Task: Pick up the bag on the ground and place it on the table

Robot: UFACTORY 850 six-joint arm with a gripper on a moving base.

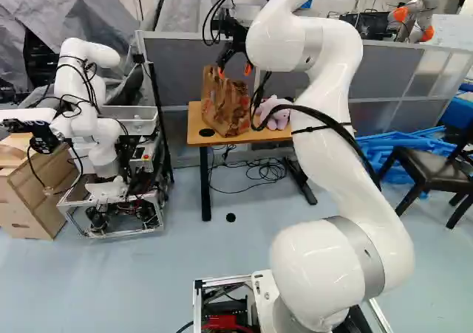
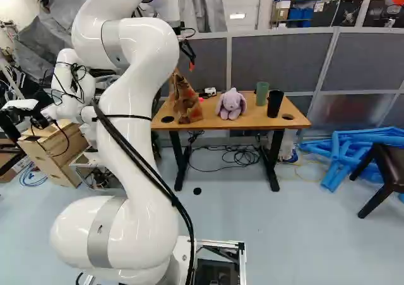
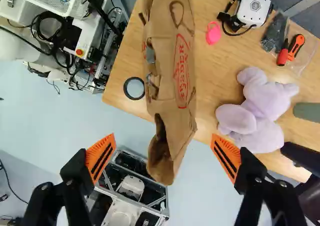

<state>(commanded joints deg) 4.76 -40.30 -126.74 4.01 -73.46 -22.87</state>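
Observation:
My gripper [image 1: 234, 71] hangs over the table's left part in the left base view. In the wrist view the gripper [image 3: 164, 156] is open, its orange-padded fingers wide apart and touching nothing. The crumpled brown paper bag [image 1: 224, 105] stands on the wooden table [image 1: 194, 120], below the fingers; the right base view shows the bag [image 2: 187, 102] at the table's left end. Seen from the wrist, the bag [image 3: 169, 85] stretches ahead of the gripper, its near end reaching between the fingers' lines without contact. Its underside is hidden.
A lilac plush toy [image 2: 231, 103], a green cup [image 2: 262, 93] and a black cup [image 2: 275, 103] share the table, with a small white device [image 3: 253, 9] and tools. Another robot [image 1: 96, 119] stands left. A black chair [image 1: 425, 169] and blue frames [image 2: 353, 149] are right.

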